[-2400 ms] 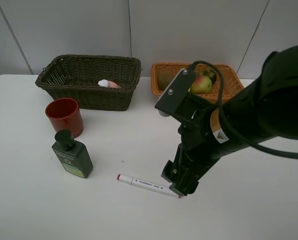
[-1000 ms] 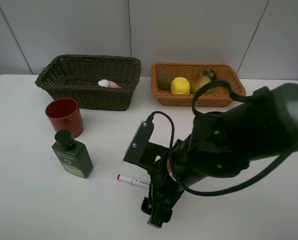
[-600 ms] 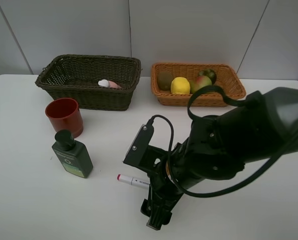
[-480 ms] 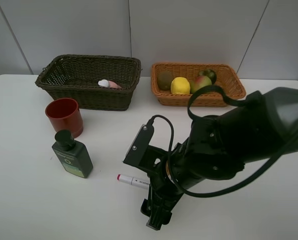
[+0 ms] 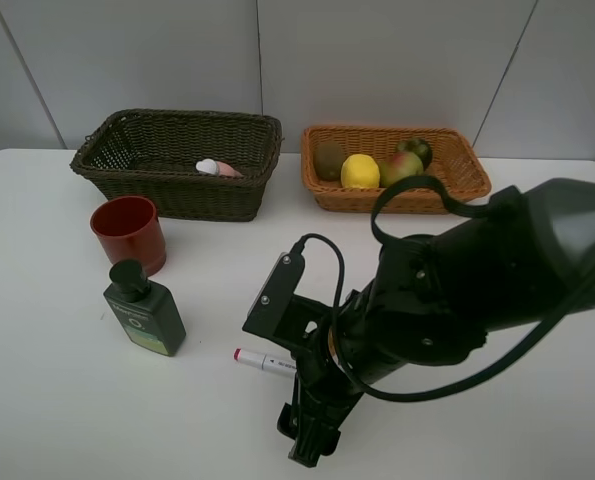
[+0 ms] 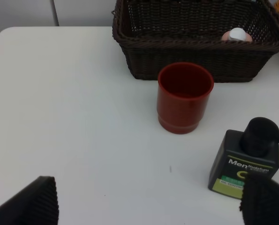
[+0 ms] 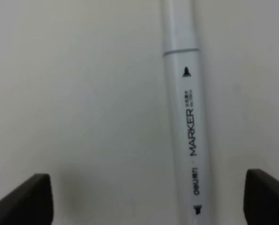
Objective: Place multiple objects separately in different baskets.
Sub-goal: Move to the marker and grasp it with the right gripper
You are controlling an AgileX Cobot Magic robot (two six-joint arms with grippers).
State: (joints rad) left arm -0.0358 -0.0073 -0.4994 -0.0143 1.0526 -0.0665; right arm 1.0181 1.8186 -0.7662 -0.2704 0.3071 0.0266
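The white marker (image 5: 261,360) lies on the table, its right end hidden under my right arm. My right gripper (image 5: 310,441) hangs low over it, open; in the right wrist view the marker (image 7: 185,112) lies between the spread fingertips (image 7: 26,197). The red cup (image 5: 127,232) and dark green bottle (image 5: 144,310) stand on the left. The pink bottle (image 5: 217,168) lies in the dark basket (image 5: 177,190). The kiwi (image 5: 329,160), lemon (image 5: 360,171), pear (image 5: 402,166) and dark green fruit (image 5: 416,149) lie in the light basket (image 5: 397,200). My left gripper (image 6: 153,206) is open above the table near the cup (image 6: 184,96).
The white table top is just below my right gripper. In the left wrist view the dark green bottle (image 6: 247,159) stands near one fingertip, and the dark basket (image 6: 195,56) stands behind the cup with the pink bottle (image 6: 237,35) inside.
My right arm has swung left and come down from the marker's right end to over its middle, then sunk slightly more. The lemon, earlier hidden by the arm, now shows.
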